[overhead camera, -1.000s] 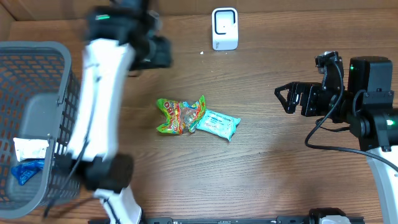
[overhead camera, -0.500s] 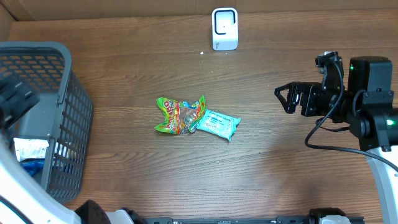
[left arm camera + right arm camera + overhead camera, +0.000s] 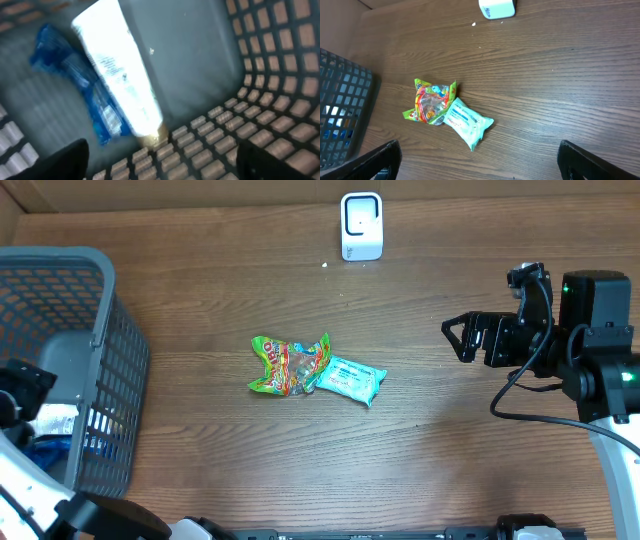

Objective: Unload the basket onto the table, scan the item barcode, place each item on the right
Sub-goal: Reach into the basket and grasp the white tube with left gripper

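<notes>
A green snack bag [image 3: 283, 367] and a teal wipes pack [image 3: 352, 380] lie touching at the table's middle; the right wrist view shows the bag [image 3: 429, 100] and the pack [image 3: 468, 121] too. The white barcode scanner [image 3: 361, 225] stands at the back edge. My left gripper [image 3: 160, 169] hangs open above the grey basket [image 3: 118, 350], holding nothing, high above a white packet [image 3: 119, 75] and a blue packet [image 3: 67, 70] on the basket floor. My right gripper [image 3: 458, 338] hovers open and empty at the right, well away from the two packs.
The basket fills the table's left side, and its mesh wall [image 3: 280, 75] is below my left fingers [image 3: 55, 162]. The scanner [image 3: 497, 7] shows at the top edge of the right wrist view. The right arm's base [image 3: 600, 370] and cable stand at the right edge.
My left arm has swung from over the table's back left down to above the basket at the front left, and its jaws have widened. The right arm and the packs have not moved.
</notes>
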Controlling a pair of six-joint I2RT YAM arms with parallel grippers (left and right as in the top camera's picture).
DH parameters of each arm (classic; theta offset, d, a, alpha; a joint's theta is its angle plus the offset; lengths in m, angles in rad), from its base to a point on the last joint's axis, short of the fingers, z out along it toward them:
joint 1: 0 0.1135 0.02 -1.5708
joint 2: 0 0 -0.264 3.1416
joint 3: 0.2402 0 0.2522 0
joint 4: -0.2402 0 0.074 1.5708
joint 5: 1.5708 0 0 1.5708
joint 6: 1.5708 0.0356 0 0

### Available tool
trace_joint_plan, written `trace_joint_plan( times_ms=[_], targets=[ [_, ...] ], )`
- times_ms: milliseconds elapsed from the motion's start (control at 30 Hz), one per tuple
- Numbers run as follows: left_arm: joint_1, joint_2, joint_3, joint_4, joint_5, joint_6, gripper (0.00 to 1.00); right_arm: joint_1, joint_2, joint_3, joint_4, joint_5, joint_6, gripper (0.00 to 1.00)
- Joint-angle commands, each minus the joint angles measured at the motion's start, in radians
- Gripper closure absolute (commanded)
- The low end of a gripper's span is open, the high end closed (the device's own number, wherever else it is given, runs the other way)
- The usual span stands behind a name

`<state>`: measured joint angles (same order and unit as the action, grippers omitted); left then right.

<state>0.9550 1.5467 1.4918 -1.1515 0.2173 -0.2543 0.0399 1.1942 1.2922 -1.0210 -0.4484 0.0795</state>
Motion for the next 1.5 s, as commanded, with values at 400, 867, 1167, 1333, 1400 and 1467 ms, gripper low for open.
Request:
trace_joint_plan(
  times_ms=[400, 867, 1167, 1333, 1400, 1467],
  targets=[
    [-0.106, 0.061, -0.317, 0.325, -0.094, -0.068, 0.11, 0.004, -0.002, 0.016, 0.004, -0.009, 0.002, 0.0],
    [-0.177, 0.283, -0.317, 0.345, -0.203, -0.214, 0.14, 0.004, -0.002, 0.016, 0.004, -0.009, 0.002, 0.0],
    [-0.177, 0.323, -0.315, 0.354, -0.22, -0.213, 0.95, 0.004, -0.002, 0.016, 0.004, -0.009, 0.002, 0.0],
    [-0.177, 0.32, -0.282, 0.341, -0.188, -0.164, 0.96, 0.004, -0.002, 0.016, 0.005, -0.009, 0.002, 0.0],
    [-0.177, 0.315, -0.251, 0.322, -0.159, -0.13, 0.96, 0.004, -0.002, 0.016, 0.004, -0.009, 0.002, 0.0],
    [-0.177, 0.305, -0.202, 0.285, -0.14, -0.117, 0.96, 0.004, -0.002, 0.016, 0.004, -0.009, 0.002, 0.0]
  ],
)
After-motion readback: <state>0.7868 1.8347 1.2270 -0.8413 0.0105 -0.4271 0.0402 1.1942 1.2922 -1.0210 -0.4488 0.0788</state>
